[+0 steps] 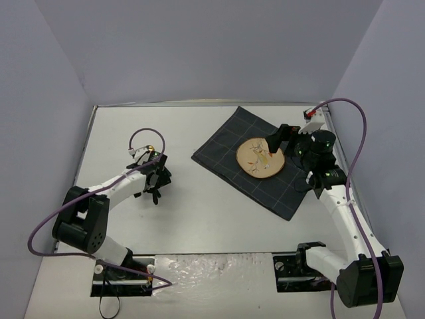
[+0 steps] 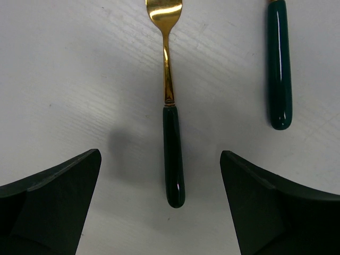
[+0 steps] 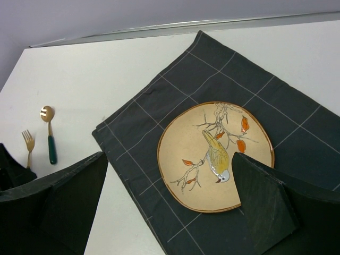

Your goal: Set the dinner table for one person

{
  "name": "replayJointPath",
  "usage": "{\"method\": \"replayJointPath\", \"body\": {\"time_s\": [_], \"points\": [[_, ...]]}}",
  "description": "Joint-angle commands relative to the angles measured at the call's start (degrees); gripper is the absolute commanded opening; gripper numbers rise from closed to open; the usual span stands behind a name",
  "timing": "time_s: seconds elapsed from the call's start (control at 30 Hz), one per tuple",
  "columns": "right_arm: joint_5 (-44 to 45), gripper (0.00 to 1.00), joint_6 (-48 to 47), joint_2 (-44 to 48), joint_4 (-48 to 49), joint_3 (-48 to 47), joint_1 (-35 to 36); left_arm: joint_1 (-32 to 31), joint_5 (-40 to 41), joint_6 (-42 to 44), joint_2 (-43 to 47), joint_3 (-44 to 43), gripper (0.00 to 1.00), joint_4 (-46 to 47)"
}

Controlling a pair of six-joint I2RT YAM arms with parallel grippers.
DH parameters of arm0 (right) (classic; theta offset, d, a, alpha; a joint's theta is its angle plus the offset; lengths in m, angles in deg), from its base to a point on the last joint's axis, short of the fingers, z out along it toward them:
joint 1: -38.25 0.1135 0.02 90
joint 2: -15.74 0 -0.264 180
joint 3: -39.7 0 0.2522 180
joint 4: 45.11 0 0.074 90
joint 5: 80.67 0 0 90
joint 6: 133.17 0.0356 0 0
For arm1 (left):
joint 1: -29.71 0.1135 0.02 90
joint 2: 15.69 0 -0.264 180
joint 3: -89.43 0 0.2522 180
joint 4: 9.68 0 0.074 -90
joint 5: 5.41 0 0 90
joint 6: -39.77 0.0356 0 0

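Note:
The white dinner table carries a dark grey checked cloth at the back right. A tan round plate with a painted bird lies on the cloth. A fork with a gold head and dark green handle lies on the table, next to a matching spoon. My left gripper is open just above the table, its jaws straddling the fork's handle end without touching it. My right gripper is open and empty, hovering over the plate's right side.
From the right wrist, the spoon and fork lie side by side on the bare table, left of the cloth. A thin metal rim and grey walls bound the table.

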Motion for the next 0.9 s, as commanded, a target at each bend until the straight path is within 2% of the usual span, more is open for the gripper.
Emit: {"method": "replayJointPath", "body": {"time_s": [0.0,0.13,0.4,0.57,0.63,0.77,0.87], "points": [[-3.05,1.0,0.73,2.0,3.62,-0.2,0.81,0.4,1.06,-2.36,0.25,-0.2,0.88,6.53],[-4.11,1.0,1.34,2.44,3.71,0.24,1.21,1.41,-0.34,-3.01,-0.58,1.52,0.75,9.26],[-4.31,1.0,1.66,3.32,3.71,0.68,1.25,2.25,-1.63,-4.64,-1.74,4.63,0.59,11.1],[-4.67,1.0,2.01,3.55,4.06,0.77,1.25,3.06,-3.51,-6.32,-1.6,6.65,0.41,11.79],[-4.44,1.0,2.14,3.89,4.06,0.85,1.25,3.3,-3.88,-6.6,-0.85,7.19,0.28,11.3],[-4.31,1.0,2.39,4.25,4.06,0.85,1.25,3.3,-2.96,-6.7,0.96,6.96,0.09,9.17],[-4.19,1.0,2.86,4.58,4.07,0.95,1.25,3.39,-2.25,-5.18,3.29,5.73,0.0,6.38]]}}
